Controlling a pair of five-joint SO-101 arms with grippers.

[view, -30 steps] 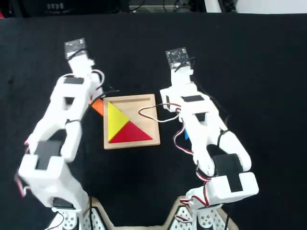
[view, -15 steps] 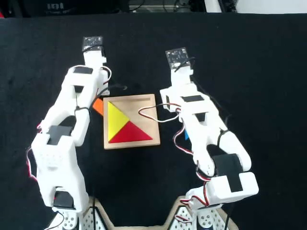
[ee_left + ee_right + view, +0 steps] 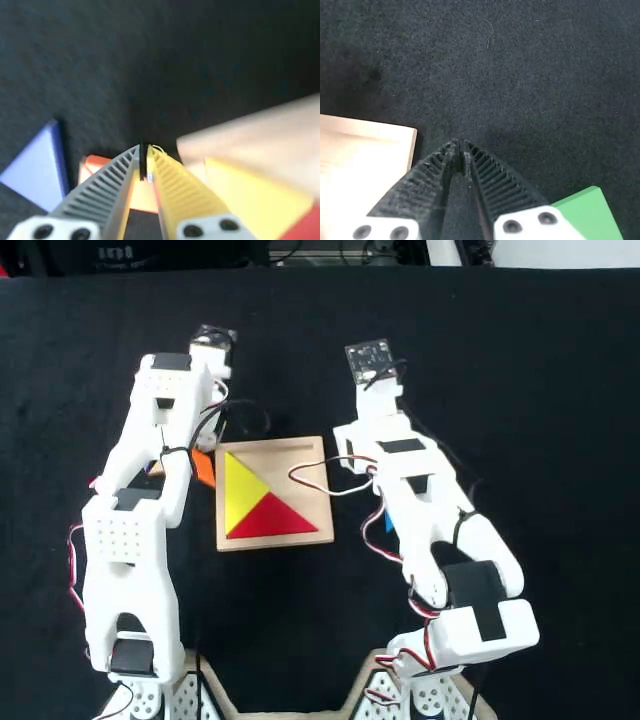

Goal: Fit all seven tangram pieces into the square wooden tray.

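Hidden parts, high view: the left arm (image 3: 150, 470) covers its own fingers and most of the orange piece (image 3: 205, 468). Only a narrow strip of that piece shows, just beside the left edge of the tray (image 3: 272, 445). The right arm (image 3: 420, 490) covers all but a sliver of a blue piece (image 3: 388, 523) to the right of the tray.

Tray contents: a yellow triangle (image 3: 243, 490) and a red triangle (image 3: 278, 518) lie flat inside, meeting along one edge.

Left wrist view: the left fingers (image 3: 152, 160) are closed, tip against tip, with no piece between them. The orange piece (image 3: 92, 162) lies on the counter (image 3: 150, 60) beneath them, partly masked by both fingers. Contact between tips and piece cannot be determined. A pale blue triangle (image 3: 37, 167) lies near the orange piece. The blurred tray corner (image 3: 250, 132) sits just beside the fingers.

Right wrist view: the right fingers (image 3: 451, 159) are closed and grip nothing, positioned over the black counter (image 3: 520, 65). A tray corner (image 3: 365, 150) lies near one finger. A green piece (image 3: 587, 212), cut off by the frame edge, lies near the other.
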